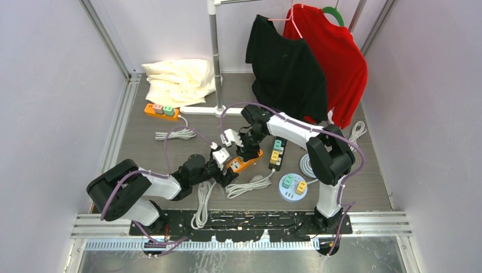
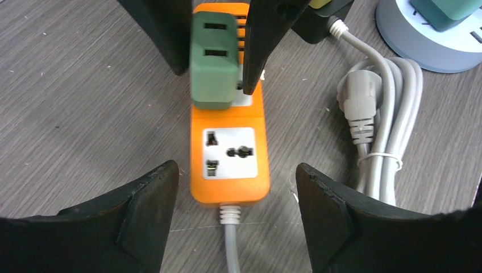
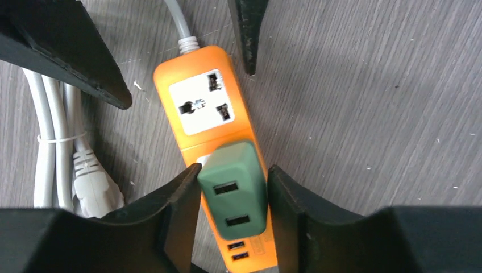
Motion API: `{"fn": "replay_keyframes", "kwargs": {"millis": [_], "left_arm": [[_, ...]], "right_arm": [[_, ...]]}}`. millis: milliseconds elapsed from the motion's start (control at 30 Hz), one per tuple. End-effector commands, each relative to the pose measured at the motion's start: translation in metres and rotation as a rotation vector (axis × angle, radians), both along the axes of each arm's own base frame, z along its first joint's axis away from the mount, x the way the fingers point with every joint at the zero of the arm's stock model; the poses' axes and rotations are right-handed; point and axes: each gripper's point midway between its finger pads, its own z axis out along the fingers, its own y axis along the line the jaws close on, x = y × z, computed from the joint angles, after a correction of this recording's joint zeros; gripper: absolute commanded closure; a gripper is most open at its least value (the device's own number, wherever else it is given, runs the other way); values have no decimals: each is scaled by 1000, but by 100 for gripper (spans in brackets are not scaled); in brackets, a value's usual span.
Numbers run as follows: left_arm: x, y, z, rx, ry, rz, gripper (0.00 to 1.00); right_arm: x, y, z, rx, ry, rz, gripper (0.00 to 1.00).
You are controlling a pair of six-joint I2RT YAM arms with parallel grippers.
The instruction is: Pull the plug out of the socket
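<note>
**Two Arms Close In on a Green Plug**

At the middle of the grey, wood-grain table [image 2: 85, 114], a boxy green plug [image 3: 233, 187] with rounded corners and two slots in its top sits in the far socket of a glossy orange power strip [image 2: 227, 190]. The right gripper [image 3: 234, 170] has its matte black, wedge-shaped fingers pressed against both of the plug's flanks. The left gripper [image 2: 236, 168] stands open astride the strip's cord end, with bare table showing on either side, and holds nothing. The strip's white universal socket lies bare between the two tools. Just beside it rests a tied coil of pale grey cable [image 2: 392, 142] with a ribbed moulded plug, and beyond that a round grey socket hub [image 2: 432, 54].
</note>
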Motion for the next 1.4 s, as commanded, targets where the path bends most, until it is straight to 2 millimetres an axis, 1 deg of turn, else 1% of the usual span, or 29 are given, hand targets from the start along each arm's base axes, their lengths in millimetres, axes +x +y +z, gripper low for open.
{"fn": "replay_keyframes", "kwargs": {"millis": [0,67,167,333,467,567,667,800,933,1000,1033,1067,1133,1200,1267,1333,1367], "left_arm": [[17,-12,27,-99,-74,-28,25],[20,-13,19,-104,-52,-39,24],[22,-17,15,-114,-44,-62,22],[21,-25,13,-98,-63,-119,21],[21,-28,12,-71,-111,-165,20],[17,-32,8,-69,-96,-200,21],[17,-35,6,-94,-83,-198,22],[17,-37,7,-134,-76,-188,24],[17,-43,2,-142,-50,-206,28],[18,-44,1,-145,-53,-204,33],[19,-44,1,-146,-52,-203,38],[18,-44,0,-145,-49,-203,45],[18,-44,-2,-142,-47,-203,69],[17,-42,-6,-131,-43,-204,86],[17,-39,-11,-114,-43,-200,95],[16,-37,-15,-100,-43,-201,100],[15,-37,-17,-96,-41,-206,100]], "right_arm": [[1,3,16,50,-58,9,55],[-2,1,17,56,-61,13,63],[-7,-1,18,66,-65,14,72],[-15,-4,23,89,-55,-17,80],[-30,-5,19,126,-31,-1,82],[-29,-4,17,148,-53,-3,82],[-27,-4,17,158,-68,-17,82],[-33,-2,12,170,-37,-8,80],[-32,-3,7,156,-32,-10,79],[-32,-4,6,154,-28,-12,78],[-32,-5,6,156,-25,-15,77],[-31,-5,6,159,-24,-18,75],[-30,-8,7,163,-16,-26,70],[-28,-10,10,171,-12,-32,62],[-28,-14,14,180,-6,-29,53],[-26,-18,17,192,-9,-33,50],[-26,-20,18,198,-15,-28,49]]}}
